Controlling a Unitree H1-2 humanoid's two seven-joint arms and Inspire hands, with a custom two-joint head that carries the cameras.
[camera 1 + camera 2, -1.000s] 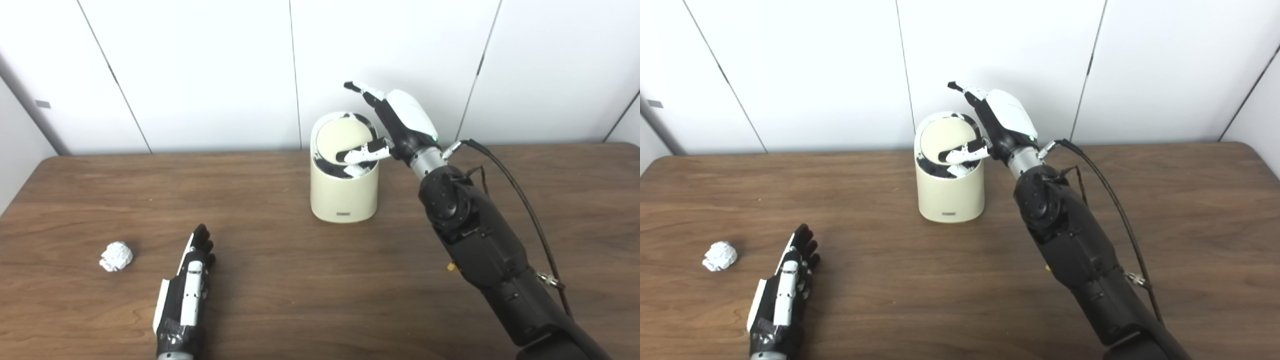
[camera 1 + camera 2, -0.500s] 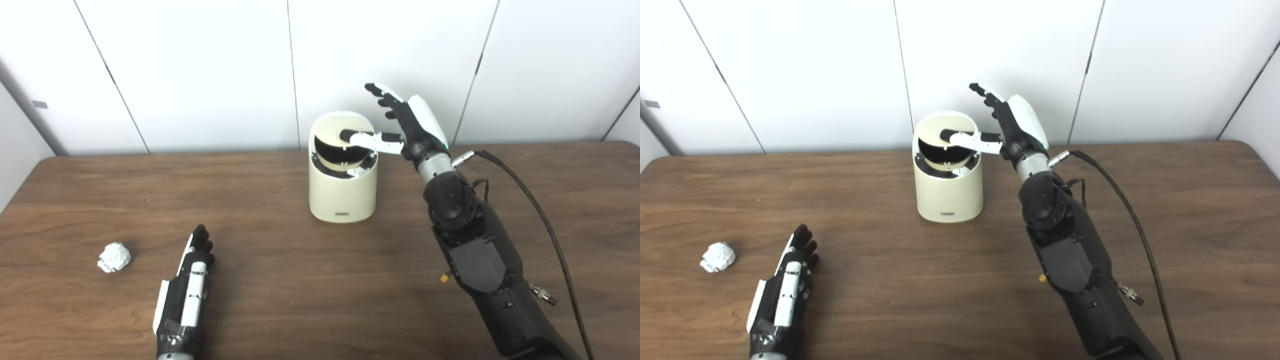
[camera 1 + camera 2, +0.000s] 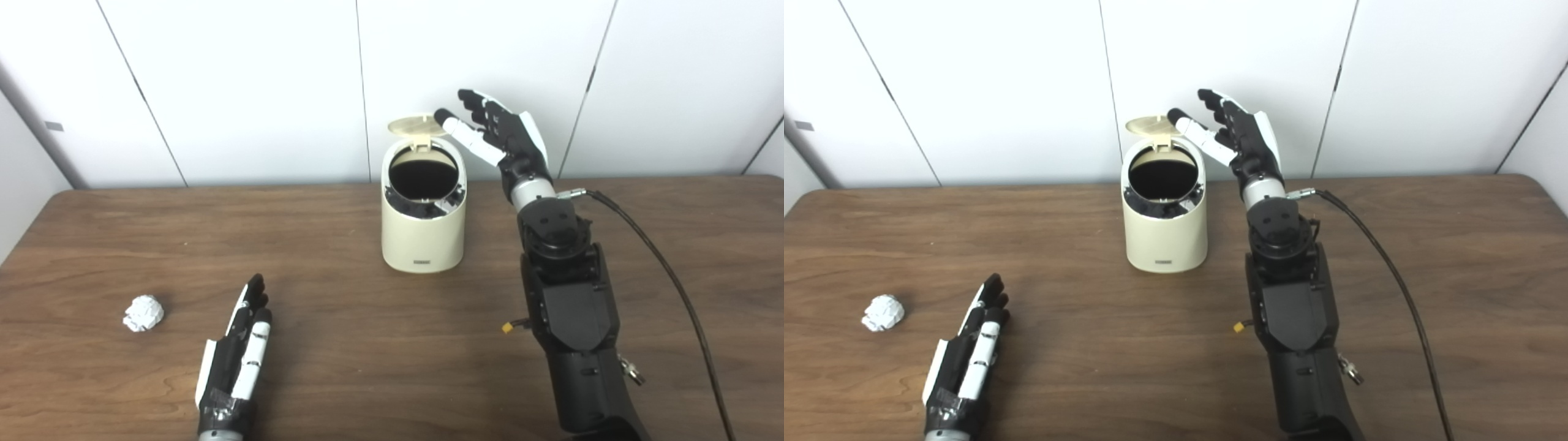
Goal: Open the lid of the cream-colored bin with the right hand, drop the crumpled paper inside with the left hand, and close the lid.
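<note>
The lid [image 3: 416,125] now stands flipped up behind the cream-colored bin [image 3: 421,236] at upper centre, the right hand [image 3: 499,131] spread beside it, the left hand [image 3: 236,361] flat and empty, so the crumpled paper [image 3: 143,312] comes next.

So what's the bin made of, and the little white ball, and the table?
The bin looks like smooth matte plastic: even cream colour, rounded edges, thin flip lid. The ball looks like crumpled paper: white, full of creases and small shadows. The table shows dark brown wood grain with a soft sheen; whether solid wood or a printed surface, I can't tell.
</note>
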